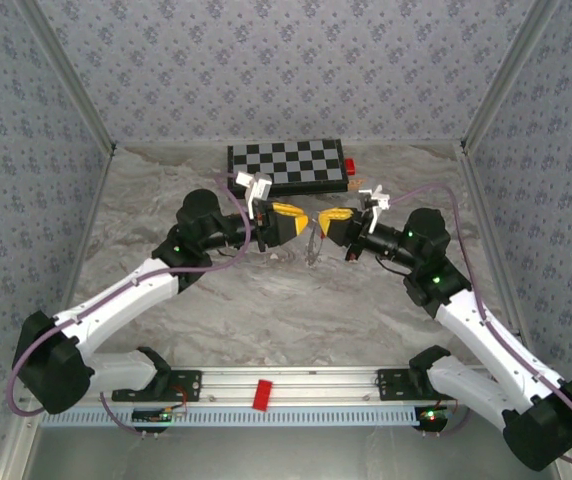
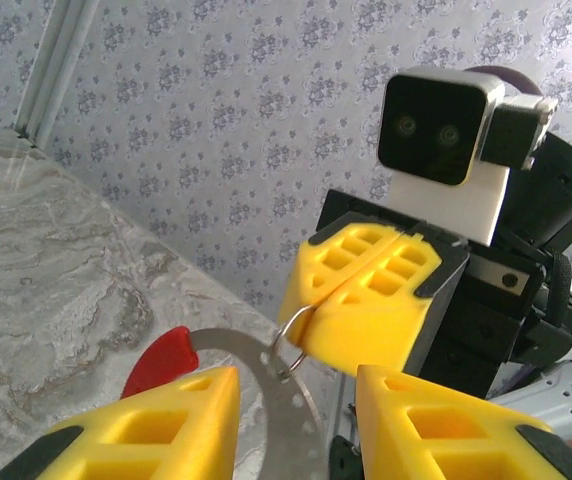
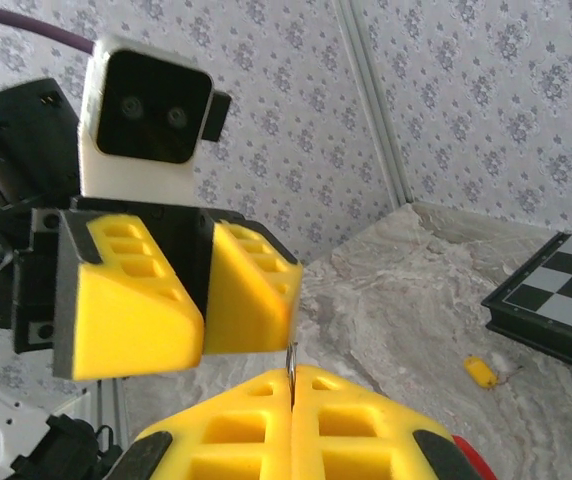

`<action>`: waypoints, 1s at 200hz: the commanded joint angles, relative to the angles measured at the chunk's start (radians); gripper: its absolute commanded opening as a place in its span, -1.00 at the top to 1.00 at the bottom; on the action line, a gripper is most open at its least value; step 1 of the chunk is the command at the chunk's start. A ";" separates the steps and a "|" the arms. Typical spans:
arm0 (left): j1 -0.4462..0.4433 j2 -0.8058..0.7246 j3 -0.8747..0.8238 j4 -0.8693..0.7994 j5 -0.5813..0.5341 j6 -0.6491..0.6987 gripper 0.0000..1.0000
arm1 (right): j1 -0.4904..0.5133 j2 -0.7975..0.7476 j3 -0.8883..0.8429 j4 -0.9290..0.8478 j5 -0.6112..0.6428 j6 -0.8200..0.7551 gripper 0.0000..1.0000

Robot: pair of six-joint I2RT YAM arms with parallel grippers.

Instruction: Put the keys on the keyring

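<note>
Left wrist view: right claw (image 2: pixel 311 312) is pressed together, pinching the thin grey metal keyring (image 2: pixel 236 347) with its short red section, held in the air above the marbled grey desk (image 2: pixel 56 280). Left claw (image 2: pixel 296 405) stands spread, one finger on either side of the ring, not gripping it. Right wrist view: small yellow-orange key (image 3: pixel 481 373) lies flat on the desk near the black-and-white chessboard (image 3: pixel 556 290), well apart from both claws. Judgement: the key lies on the right arm's side, but only the left claw is free to fetch it.

Bright, even, diffuse light; faint soft shadows; overhead view crisp, wrist views softer up close.
</note>
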State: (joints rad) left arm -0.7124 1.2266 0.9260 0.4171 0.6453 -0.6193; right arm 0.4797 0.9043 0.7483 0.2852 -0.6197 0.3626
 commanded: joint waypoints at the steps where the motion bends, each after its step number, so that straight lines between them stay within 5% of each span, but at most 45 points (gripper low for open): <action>1: 0.010 0.012 0.020 0.056 0.046 -0.020 0.28 | -0.020 0.017 -0.003 0.107 -0.082 0.059 1.00; 89: 0.031 0.014 0.046 0.064 0.085 -0.027 0.29 | -0.068 0.144 0.001 0.338 -0.243 0.202 1.00; 200: 0.042 0.039 0.050 0.165 0.130 -0.109 0.36 | -0.069 0.159 0.006 0.318 -0.270 0.182 1.00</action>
State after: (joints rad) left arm -0.6796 1.2629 0.9283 0.5198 0.7448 -0.7055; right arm 0.4164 1.0588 0.7483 0.5869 -0.8654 0.5537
